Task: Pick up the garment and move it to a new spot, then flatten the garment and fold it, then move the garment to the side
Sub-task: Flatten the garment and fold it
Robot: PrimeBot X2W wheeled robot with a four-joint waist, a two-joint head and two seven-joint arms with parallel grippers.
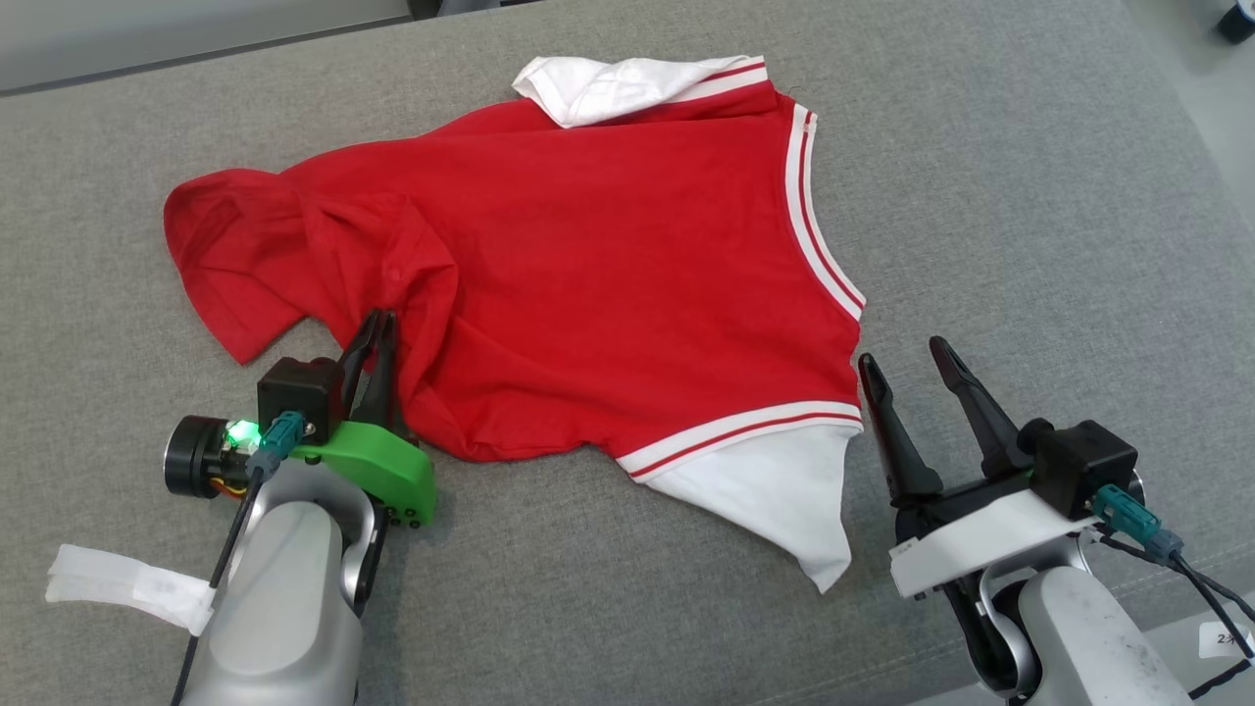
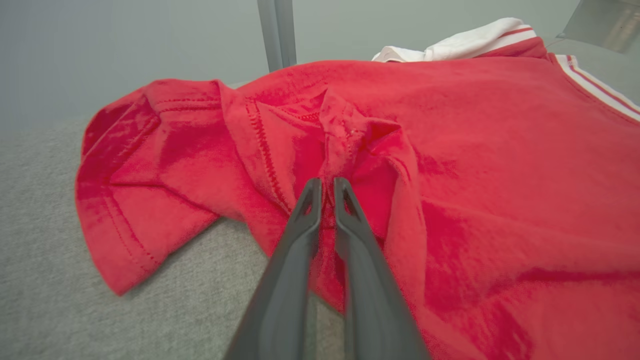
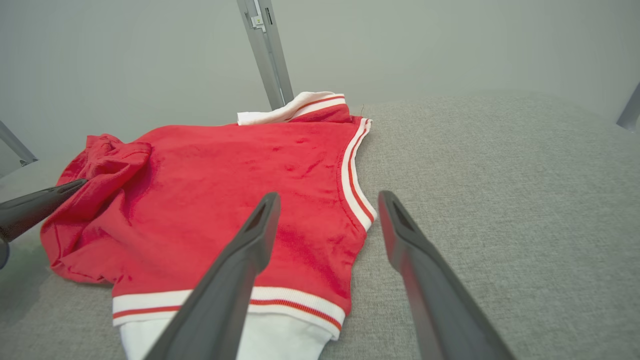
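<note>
Grey woven desk (image 1: pixel 1029 196), red knit garment (image 1: pixel 608 275), white striped trim, hem end bunched, left claw (image 1: pixel 377 324) clamped on that fold, right claw (image 1: pixel 904 353) parted nearby.

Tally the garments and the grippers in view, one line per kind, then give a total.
Garments: 1, the red garment
Grippers: 2, the left gripper shut on the cloth, the right gripper open
Total: 3

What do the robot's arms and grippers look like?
Both have silver-grey forearms, long dark tapered fingers and teal cable plugs. The left gripper sits on a green bracket with a lit green light; the right gripper on a white bracket.
</note>
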